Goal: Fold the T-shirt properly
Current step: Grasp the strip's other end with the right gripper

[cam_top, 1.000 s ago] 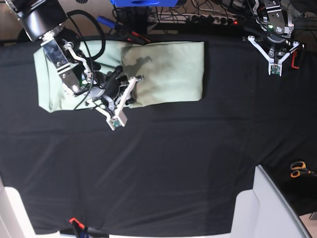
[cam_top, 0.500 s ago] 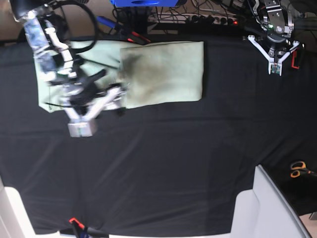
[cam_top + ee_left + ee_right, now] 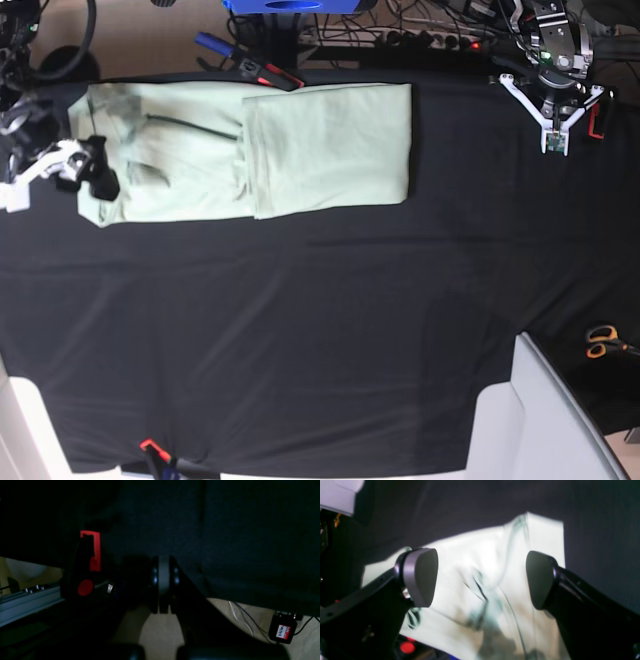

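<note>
The overhead view is evenly lit and sharp. The left wrist view is very dim, nearly black. In the right wrist view the shirt (image 3: 480,580) glares overexposed white, smeared with motion blur.

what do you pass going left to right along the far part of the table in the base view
right pincer, open → pale mint-green cotton T-shirt, lying folded on the black table cloth → left pincer, shut
</note>
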Available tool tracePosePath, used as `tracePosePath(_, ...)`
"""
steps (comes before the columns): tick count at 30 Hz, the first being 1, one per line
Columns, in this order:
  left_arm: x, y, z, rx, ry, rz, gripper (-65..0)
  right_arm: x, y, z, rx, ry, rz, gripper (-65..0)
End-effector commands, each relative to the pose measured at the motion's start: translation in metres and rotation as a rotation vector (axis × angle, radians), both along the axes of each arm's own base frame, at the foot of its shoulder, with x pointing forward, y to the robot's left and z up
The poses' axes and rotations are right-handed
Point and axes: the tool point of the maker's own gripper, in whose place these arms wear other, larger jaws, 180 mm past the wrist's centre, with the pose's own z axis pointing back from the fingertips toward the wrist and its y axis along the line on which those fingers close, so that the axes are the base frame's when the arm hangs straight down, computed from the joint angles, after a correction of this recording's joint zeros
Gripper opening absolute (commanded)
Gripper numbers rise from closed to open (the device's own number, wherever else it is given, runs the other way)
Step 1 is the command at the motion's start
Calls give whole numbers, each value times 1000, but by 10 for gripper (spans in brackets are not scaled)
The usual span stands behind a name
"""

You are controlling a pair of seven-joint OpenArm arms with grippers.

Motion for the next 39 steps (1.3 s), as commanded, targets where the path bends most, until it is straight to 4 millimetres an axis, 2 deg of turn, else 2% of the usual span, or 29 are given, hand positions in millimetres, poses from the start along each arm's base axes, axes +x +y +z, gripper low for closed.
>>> tracePosePath(1,5,6,9,26,-26,-7,-650,3,-12,4,1,-26,-18,-128)
tracePosePath(4,4,6,9,25,-24,-6,-650,-10,-31,-13,-5,32,-53,-128)
tracePosePath(10,1,5,7,25,-17,-7,-650,-18,-55,-18,-46,69,-58,-128)
tracePosePath(17,0,5,7,24,-16,-7,-650,-40,-57,-48,-4,166,-95,-128)
tracePosePath(25,1,5,7,24,-17,-7,-650,-53,6,-63,43,216,90,-135)
tracePosePath(28,1,5,7,24,-17,-7,-650,-54,31,-61,69,206,139,-135)
tracePosePath(33,1,5,7,24,-17,-7,-650,-55,48,-61,83,206,185,-135)
tracePosePath(39,0,5,6,24,-15,-7,-650,-46,49,-58,83,188,190,-136)
